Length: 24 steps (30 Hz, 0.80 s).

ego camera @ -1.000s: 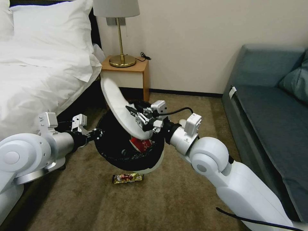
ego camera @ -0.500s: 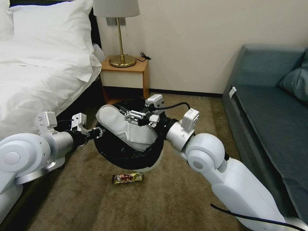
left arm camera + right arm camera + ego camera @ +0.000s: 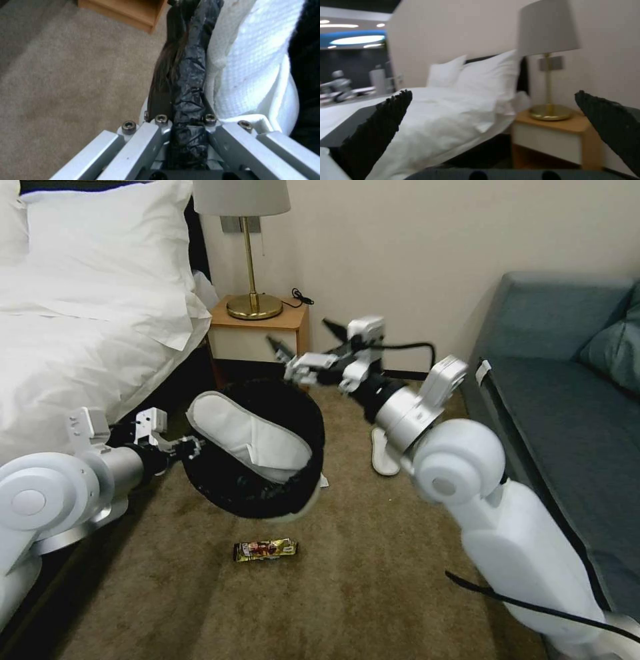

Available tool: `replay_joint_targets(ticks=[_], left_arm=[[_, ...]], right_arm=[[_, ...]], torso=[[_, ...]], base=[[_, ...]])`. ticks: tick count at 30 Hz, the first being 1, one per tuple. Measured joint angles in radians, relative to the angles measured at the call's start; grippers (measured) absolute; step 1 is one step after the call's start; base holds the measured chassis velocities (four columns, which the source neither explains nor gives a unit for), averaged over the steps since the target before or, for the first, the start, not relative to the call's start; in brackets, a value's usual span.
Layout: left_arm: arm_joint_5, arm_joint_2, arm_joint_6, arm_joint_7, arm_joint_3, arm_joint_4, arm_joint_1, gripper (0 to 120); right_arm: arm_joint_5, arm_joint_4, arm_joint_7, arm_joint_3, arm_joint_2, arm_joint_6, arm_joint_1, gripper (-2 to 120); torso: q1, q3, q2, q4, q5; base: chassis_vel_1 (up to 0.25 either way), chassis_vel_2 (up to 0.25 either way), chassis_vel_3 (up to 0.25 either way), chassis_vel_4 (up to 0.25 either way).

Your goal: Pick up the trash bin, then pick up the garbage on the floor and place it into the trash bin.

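My view: bedroom corner, brown carpet.
A white bed with pillows sits left, a brass lamp on the wooden nightstand, a blue-grey sofa right.

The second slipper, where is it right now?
In the head view, the second slipper lies on the carpet right of the trash bin, beneath the raised, open right pincer.
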Motion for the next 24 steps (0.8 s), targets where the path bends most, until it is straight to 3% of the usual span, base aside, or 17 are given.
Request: replay_joint_targets(ticks=[7,15,24], left_arm=[[0.01,-0.002,0.0,0.004,-0.019,0.009,0.0,3],[0.024,-0.001,0.0,-0.001,-0.048,0.006,-0.006,3],[0.012,0.013,0.0,0.006,-0.059,0.003,-0.019,3]], right_arm=[[0.021,-0.007,0.012,0.103,-0.041,-0.012,-0.04,111],[-0.061,-0.073,-0.025,0.201,-0.086,-0.025,-0.21,100],[-0.223,-0.277,-0.197,0.194,-0.078,-0.014,-0.321,100]], torso=[[0.0,0.0,0.0,0.0,0.0],[0.0,0.0,0.0,-0.0001,0.0002],[0.0,0.0,0.0,-0.0001,0.0001]], base=[[0.0,0.0,0.0,0.0],[0.0,0.0,0.0,0.0],[0.0,0.0,0.0,0.0]])
